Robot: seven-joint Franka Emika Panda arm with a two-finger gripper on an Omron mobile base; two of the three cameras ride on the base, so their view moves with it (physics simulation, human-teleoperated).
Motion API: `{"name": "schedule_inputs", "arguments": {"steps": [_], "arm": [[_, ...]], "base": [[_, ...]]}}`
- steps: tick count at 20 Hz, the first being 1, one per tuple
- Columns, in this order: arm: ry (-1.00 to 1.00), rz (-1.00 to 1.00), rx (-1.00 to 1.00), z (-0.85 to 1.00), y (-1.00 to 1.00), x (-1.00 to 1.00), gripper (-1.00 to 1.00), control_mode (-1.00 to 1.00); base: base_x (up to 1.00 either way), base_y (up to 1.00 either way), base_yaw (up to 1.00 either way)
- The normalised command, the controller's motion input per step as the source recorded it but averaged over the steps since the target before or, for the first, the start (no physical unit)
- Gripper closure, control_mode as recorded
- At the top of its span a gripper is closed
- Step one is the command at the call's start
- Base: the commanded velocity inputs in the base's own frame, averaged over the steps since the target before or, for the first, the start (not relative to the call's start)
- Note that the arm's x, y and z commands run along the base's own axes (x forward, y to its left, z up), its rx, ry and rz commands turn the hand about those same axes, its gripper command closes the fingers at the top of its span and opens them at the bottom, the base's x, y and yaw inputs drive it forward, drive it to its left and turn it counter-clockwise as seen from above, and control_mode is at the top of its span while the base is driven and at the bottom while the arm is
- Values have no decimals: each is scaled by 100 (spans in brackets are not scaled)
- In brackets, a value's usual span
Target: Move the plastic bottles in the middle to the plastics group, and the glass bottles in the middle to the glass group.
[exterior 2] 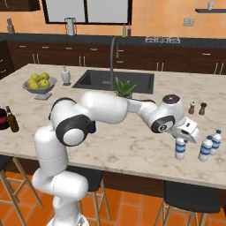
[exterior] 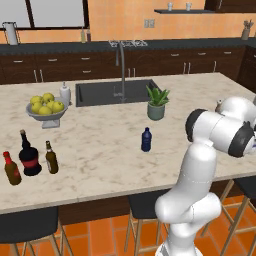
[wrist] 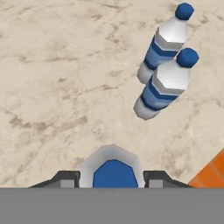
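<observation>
1. Pale plastic bottle with blue cap [exterior 2: 180, 148]: upright on the marble island counter [exterior 2: 132, 145] near its front right edge; my gripper [exterior 2: 183, 137] is down over its top, fingers open on either side of the cap.
2. Two matching blue-capped bottles [wrist: 168, 83]: just beside it to the right, close together, apart from my fingers.
3. Dark blue squat bottle [exterior: 146, 139]: mid-counter, standing alone.
4. Slim olive-brown bottle [exterior: 51, 157]: far left, next to the round black bottle with red label [exterior: 29, 156] and the brown red-capped bottle [exterior: 12, 169].
5. Potted plant [exterior: 157, 103], fruit bowl [exterior: 46, 107], sink [exterior: 117, 91] further back.
6. Salt and pepper shakers [exterior 2: 197, 107] behind the plastics.
7. Orange tile floor [exterior 2: 132, 207], dark cabinets [exterior: 75, 67].
</observation>
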Motion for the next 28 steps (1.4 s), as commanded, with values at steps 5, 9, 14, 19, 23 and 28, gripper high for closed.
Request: {"name": "schedule_inputs", "arguments": {"steps": [5,9,14,19,23,28], "arm": [[-2,-6,5,-17,-62,-15,100,-100],[-9,-1,8,6,-27,-10,100,-100],[-8,-3,11,5,-40,0,100,-100],[2,0,0,0,-13,-1,100,-100],[2,0,0,0,-4,0,100,-100],[4,0,0,-10,0,0,100,-100]], "base": [[0,0,0],[0,0,0],[0,0,0],[0,0,0],[0,0,0],[0,0,0]]}}
